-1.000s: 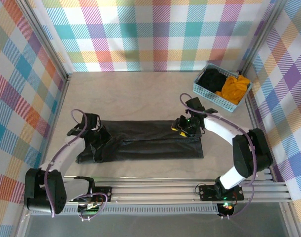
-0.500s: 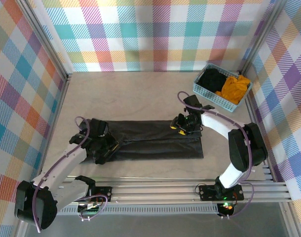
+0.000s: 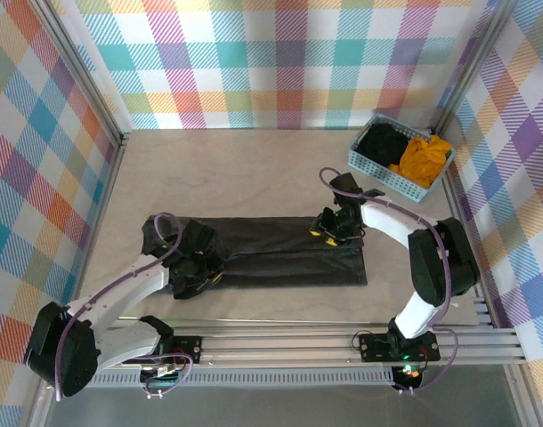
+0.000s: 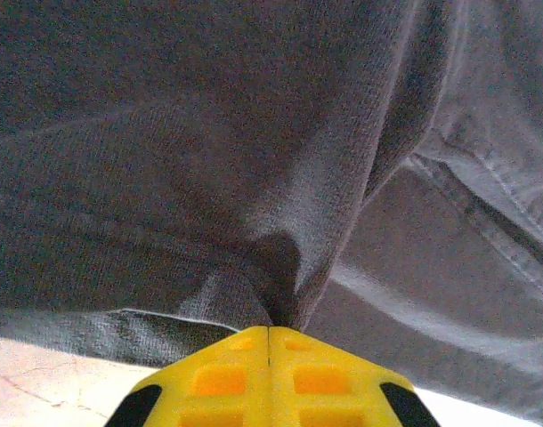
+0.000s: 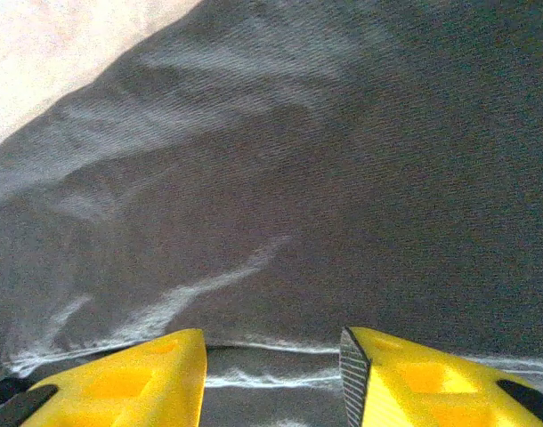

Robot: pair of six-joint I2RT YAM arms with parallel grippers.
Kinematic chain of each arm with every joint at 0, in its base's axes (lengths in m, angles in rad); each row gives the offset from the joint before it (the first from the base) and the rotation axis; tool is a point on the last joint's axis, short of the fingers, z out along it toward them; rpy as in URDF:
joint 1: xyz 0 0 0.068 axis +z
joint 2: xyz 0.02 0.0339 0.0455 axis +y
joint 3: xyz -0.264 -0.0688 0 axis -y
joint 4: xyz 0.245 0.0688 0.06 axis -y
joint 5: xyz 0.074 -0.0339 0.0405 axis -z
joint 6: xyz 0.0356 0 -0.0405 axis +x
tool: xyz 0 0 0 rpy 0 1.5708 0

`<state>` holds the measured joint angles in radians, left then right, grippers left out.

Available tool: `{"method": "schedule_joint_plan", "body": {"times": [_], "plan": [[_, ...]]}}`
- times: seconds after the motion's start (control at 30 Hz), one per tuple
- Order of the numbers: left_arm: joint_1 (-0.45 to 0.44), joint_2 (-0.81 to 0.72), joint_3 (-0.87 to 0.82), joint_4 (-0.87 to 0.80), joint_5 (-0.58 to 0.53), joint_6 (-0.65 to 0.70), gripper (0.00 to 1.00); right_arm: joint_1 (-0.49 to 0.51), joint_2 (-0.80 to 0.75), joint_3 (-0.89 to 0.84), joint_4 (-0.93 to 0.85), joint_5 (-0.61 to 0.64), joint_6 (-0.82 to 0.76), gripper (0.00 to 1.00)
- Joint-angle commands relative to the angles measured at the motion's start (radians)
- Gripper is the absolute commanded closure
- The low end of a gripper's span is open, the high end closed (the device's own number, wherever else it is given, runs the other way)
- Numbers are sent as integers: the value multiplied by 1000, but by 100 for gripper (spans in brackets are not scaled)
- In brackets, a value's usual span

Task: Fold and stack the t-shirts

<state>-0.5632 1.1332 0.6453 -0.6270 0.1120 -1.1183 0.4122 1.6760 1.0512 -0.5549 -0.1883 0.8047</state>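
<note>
Table (image 3: pixel 254 169) enclosed by plaid walls on three sides. On near half, charcoal trousers (image 3: pixel 280 258) lying as long flat band. Left arm low, reaching forward and right from base, wrist over band's left end; left fingers (image 3: pixel 203 274) closed, pinching raised fold of cloth. Right arm: elbow out right, forearm arcing back left to band's far right corner; right fingers (image 3: pixel 328 228) apart, tips down over hem. At far right, black t-shirt (image 3: pixel 383 142) and mustard t-shirt (image 3: pixel 423 158) in blue basket (image 3: pixel 378 172).
</note>
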Motion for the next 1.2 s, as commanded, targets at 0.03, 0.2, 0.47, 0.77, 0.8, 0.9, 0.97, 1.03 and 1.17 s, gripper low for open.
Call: {"method": "schedule_joint_plan", "body": {"times": [0.03, 0.2, 0.47, 0.77, 0.8, 0.9, 0.97, 1.03, 1.17], "plan": [[-61, 37, -12, 54, -49, -56, 100, -1, 24, 26, -14, 33, 44, 55], [-105, 59, -21, 62, -78, -79, 100, -1, 58, 55, -30, 30, 55, 55], [-146, 116, 18, 69, -81, -57, 100, -1, 72, 74, -53, 27, 42, 56], [-181, 207, 85, 57, -42, 15, 86, -2, 66, 79, -48, 29, 37, 56], [-180, 206, 98, 43, -40, 32, 78, -1, 59, 78, -47, 34, 35, 56], [-180, 169, 139, -8, -52, 72, 67, -2, 37, 69, -47, 45, 24, 56], [-175, 131, 165, -52, -69, 90, 63, -1, 23, 63, -50, 50, 17, 56], [-149, 90, 191, -128, -92, 103, 62, -1, 8, 60, -49, 52, 1, 56], [20, -22, 152, -206, -64, 123, 62, 10, -9, 40, -3, 15, -65, 56]]}}
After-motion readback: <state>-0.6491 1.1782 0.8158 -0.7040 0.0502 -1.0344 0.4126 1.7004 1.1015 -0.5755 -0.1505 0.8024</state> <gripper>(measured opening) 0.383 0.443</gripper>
